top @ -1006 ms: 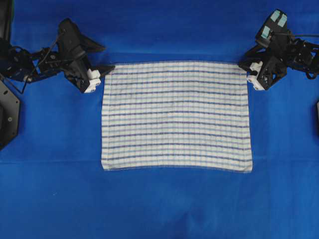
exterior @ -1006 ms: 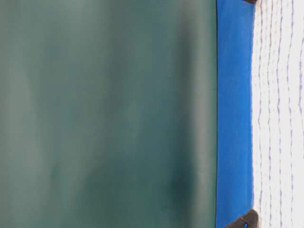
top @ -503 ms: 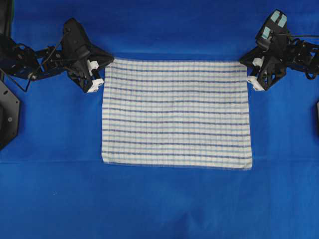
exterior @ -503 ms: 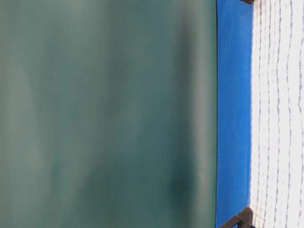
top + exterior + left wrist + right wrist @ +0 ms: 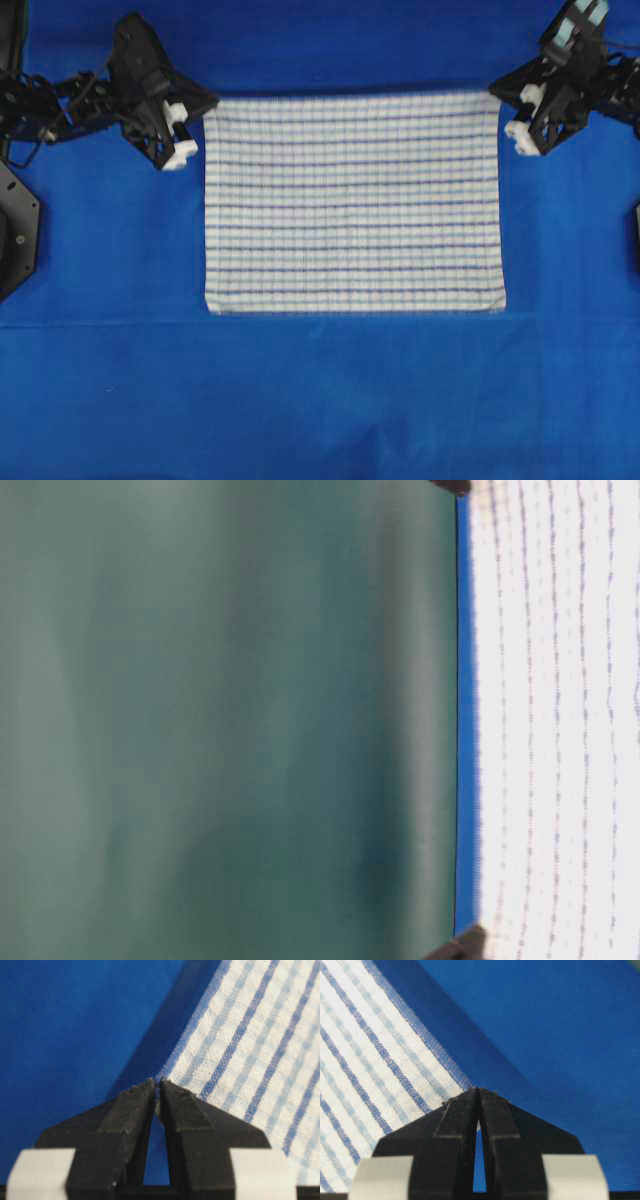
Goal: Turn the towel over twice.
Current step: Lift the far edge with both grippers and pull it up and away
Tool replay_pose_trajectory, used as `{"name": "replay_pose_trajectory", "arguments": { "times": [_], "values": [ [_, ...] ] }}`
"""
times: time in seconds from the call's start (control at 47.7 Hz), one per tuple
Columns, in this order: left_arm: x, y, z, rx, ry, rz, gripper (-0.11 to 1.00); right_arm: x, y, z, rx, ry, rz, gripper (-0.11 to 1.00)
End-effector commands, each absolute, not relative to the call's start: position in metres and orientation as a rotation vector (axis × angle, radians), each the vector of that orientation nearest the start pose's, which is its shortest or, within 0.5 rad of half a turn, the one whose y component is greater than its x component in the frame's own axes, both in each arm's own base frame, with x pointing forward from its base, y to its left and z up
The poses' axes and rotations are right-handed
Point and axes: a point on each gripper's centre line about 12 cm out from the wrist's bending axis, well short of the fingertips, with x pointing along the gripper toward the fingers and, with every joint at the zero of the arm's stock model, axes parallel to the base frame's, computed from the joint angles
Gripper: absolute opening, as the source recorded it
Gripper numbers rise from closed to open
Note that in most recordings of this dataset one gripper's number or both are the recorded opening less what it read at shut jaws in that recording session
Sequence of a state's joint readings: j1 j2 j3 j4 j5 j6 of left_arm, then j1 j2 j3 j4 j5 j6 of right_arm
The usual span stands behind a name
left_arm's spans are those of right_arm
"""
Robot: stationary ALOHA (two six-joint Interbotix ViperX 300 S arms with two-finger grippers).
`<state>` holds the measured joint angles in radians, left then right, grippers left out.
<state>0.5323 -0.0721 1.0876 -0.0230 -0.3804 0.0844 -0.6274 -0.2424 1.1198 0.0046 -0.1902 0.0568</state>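
Reaching in from the upper left of the overhead view: the black left arm, angled inward and downward toward the near-left top corner of the towel, its left pincer [image 5: 192,128] tipped with white blocks beside the cloth's edge. From the left wrist view, left pincer [image 5: 157,1094] drawn tight, black fingers [image 5: 131,1110] meeting at their tips with a pinch of hemmed corner caught between them. Clamped on the corner of the large rectangular white cloth with thin dark-blue and light-blue stripes, the towel [image 5: 352,205].

Mirrored on the upper right of the overhead view: the black right arm, slanting inward toward the opposite top corner, right pincer [image 5: 510,112] at the towel's edge. From the right wrist view, right pincer [image 5: 478,1091] likewise squeezed together, fingers [image 5: 499,1112] touching at the tips right at the striped corner, towel [image 5: 375,1065] fanning away from that point. Gripping that corner too.

Towel spread as a flat rectangle in the middle of the surface, covered by a plain blue sheet [image 5: 320,400], stripes running across. Top edge stretched straight between the two pincers, a dark shadow band on the blue sheet just beyond that edge, and in both wrist views a shadowed strip under the hem, so raised off the sheet there. Lower edge lying on the sheet, a small curl at its lower right corner. In the table-level view, towel [image 5: 560,720] broad and bright, a dark pincer tip [image 5: 462,944] at one corner.
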Motion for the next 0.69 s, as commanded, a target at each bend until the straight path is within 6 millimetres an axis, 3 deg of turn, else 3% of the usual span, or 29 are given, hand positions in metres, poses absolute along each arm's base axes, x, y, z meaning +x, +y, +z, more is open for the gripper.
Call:
{"name": "replay_pose_trajectory", "arguments": {
  "times": [0.0, 0.21, 0.377, 0.67],
  "values": [
    [0.253, 0.156, 0.126, -0.082, 0.594, 0.517, 0.04, 0.218, -0.165, 0.143, 0.260, 0.595, -0.644, 0.03],
    [0.256, 0.179, 0.179, 0.045, 0.517, 0.555, 0.04, 0.211, -0.183, 0.186, 0.214, 0.502, -0.703, 0.03],
    [0.251, 0.199, 0.217, 0.060, 0.438, 0.623, 0.04, 0.204, -0.198, 0.232, 0.147, 0.429, -0.750, 0.03],
    [0.250, 0.206, 0.276, 0.111, 0.284, 0.665, 0.04, 0.196, -0.200, 0.303, 0.045, 0.308, -0.779, 0.03]
  ]
}}
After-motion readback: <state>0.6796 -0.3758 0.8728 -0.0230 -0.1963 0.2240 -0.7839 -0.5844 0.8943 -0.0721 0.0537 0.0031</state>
